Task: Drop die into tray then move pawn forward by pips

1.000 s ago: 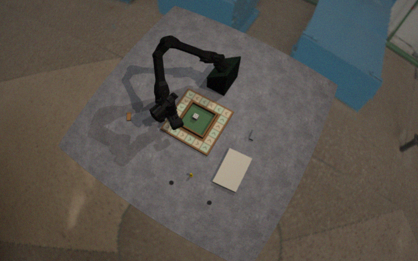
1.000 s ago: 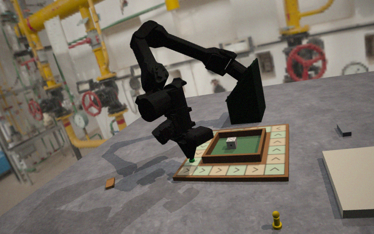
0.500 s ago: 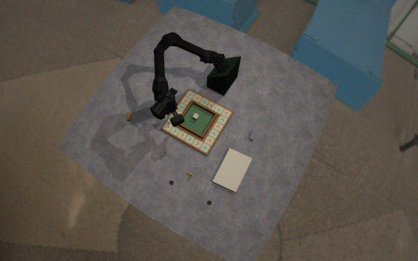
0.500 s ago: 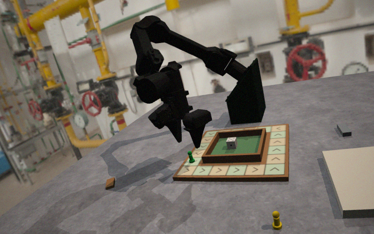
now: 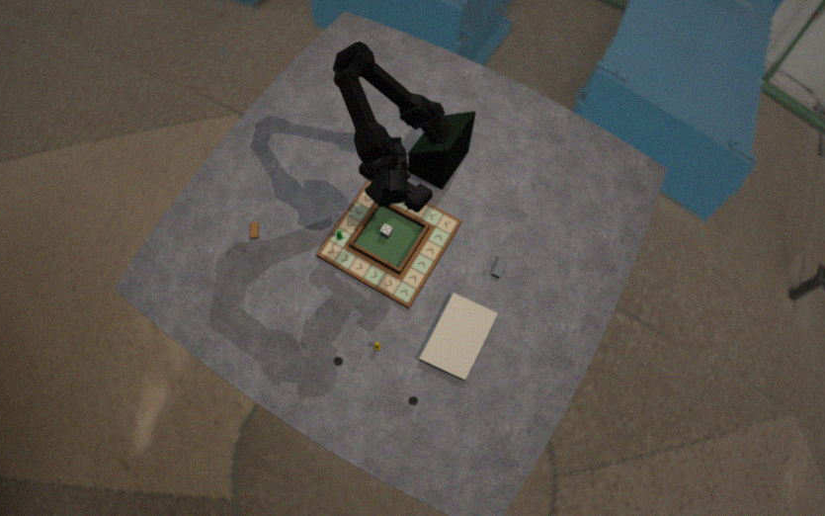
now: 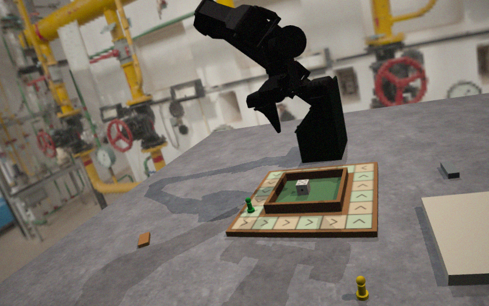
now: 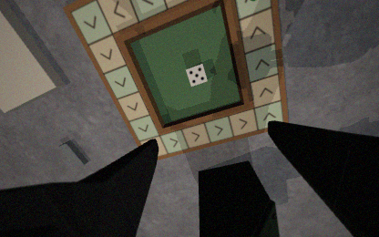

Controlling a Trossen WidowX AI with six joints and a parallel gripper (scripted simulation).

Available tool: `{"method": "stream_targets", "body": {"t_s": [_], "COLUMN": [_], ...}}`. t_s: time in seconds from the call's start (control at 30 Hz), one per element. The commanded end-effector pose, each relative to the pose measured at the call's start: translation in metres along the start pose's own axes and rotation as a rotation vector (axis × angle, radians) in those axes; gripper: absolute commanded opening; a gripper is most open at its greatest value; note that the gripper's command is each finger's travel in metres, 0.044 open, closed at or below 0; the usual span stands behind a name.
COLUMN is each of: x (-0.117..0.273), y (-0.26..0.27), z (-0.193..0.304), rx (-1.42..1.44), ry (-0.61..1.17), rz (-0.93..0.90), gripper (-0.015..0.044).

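While the gripper (image 6: 272, 114) hangs wide open and empty above the board (image 6: 307, 228), the green pawn (image 6: 249, 205) at its corner looks light, rigid, best pinched at the narrow neck.

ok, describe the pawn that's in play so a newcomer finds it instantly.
Find the square wooden board with arrow squares ringing a green dice tray. The green pawn stands upright on the board's left edge in the exterior view, near the front corner. The other pawn is yellow and stands off the board on the grey table.
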State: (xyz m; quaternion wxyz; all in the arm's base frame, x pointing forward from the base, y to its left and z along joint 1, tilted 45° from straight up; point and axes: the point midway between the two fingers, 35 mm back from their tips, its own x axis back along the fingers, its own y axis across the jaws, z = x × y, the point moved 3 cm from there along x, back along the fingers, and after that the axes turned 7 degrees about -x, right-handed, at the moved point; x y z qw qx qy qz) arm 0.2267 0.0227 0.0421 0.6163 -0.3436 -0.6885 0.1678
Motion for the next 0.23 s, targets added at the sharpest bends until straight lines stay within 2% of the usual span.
{"method": "stream_targets", "body": {"t_s": [0.0, 0.03, 0.2], "x": [0.007, 0.003, 0.003], "y": [-0.006, 0.000, 0.000], "z": [0.051, 0.015, 0.015], "rx": [0.114, 0.036, 0.036], "ry": [0.001, 0.000, 0.000], "rz": [0.039, 0.009, 0.009], "gripper": [0.0440, 0.0440, 0.0440]}}
